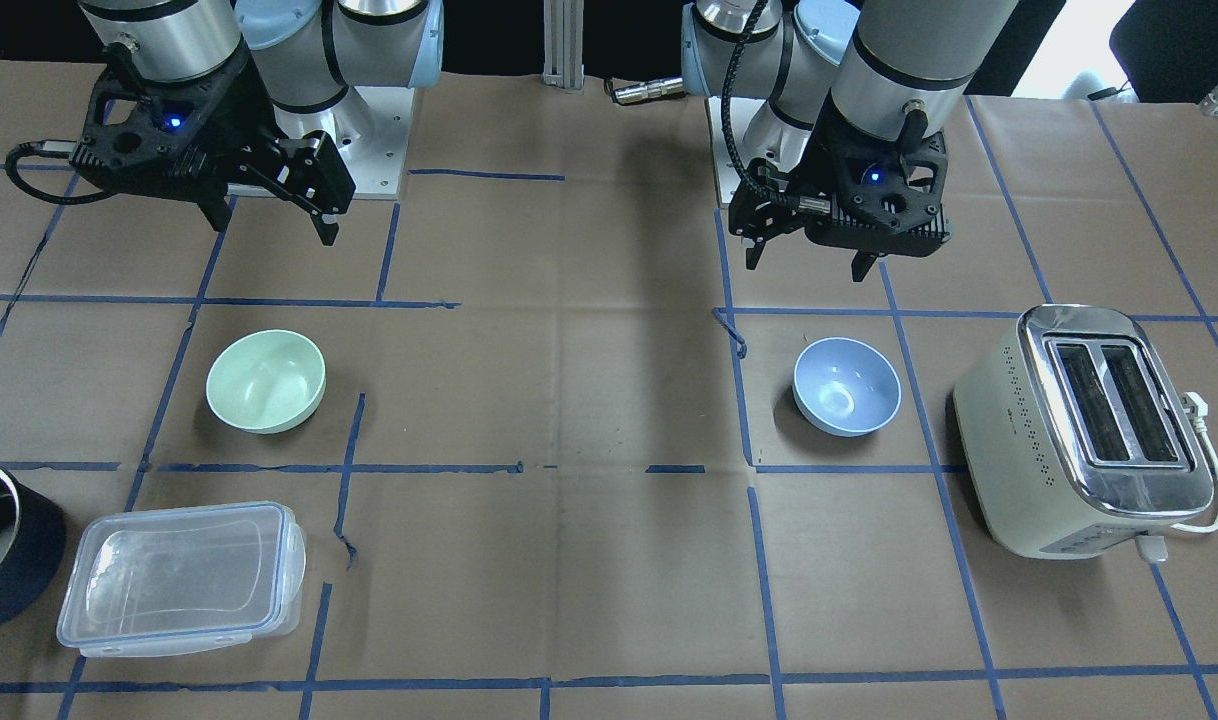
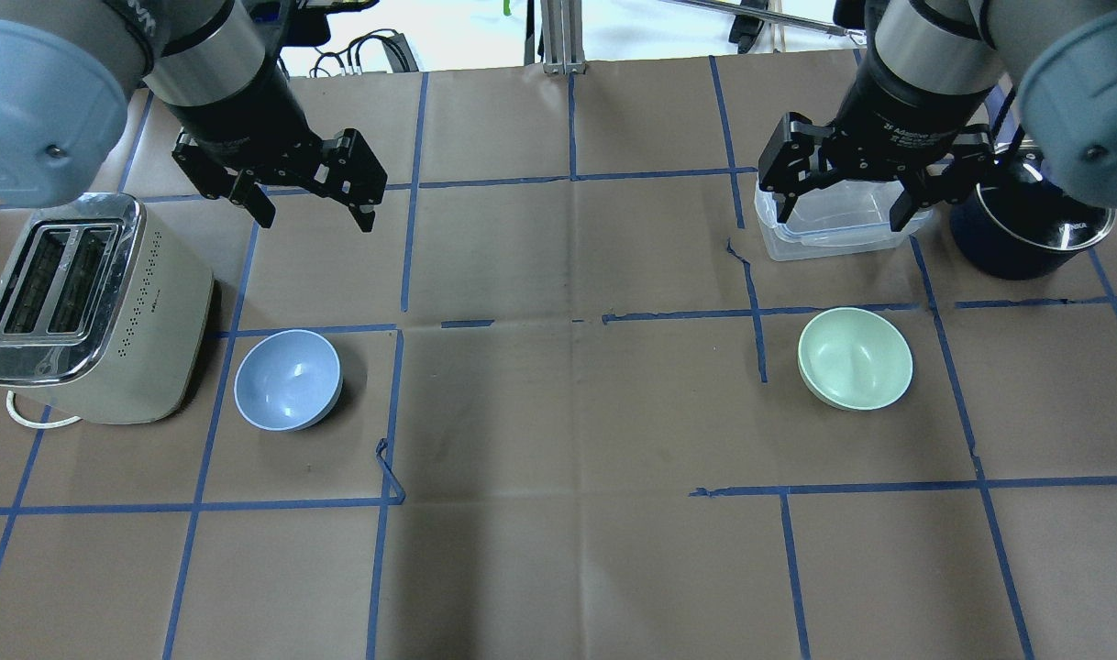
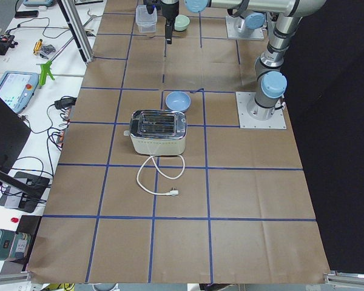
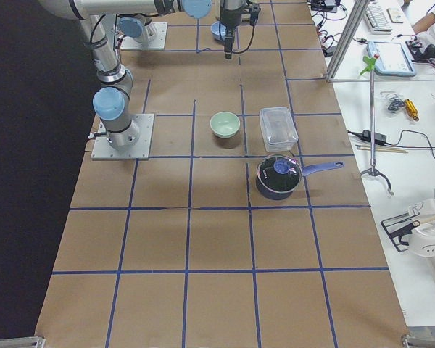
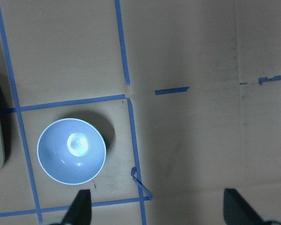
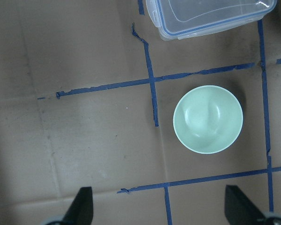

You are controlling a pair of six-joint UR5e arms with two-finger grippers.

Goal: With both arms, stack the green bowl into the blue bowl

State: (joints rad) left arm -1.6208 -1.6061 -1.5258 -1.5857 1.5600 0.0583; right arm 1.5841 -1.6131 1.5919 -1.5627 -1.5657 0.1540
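The green bowl sits upright on the table's right half; it also shows in the right wrist view and the front view. The blue bowl sits upright on the left half beside the toaster; it shows in the left wrist view and the front view. My left gripper hangs open and empty above the table, just right of the blue bowl. My right gripper hangs open and empty over the table, just left of the green bowl. Both bowls are empty and far apart.
A cream toaster stands just left of the blue bowl, its cord trailing on the table. A clear lidded container and a dark pot stand beyond the green bowl. Blue tape lines cross the brown table cover.
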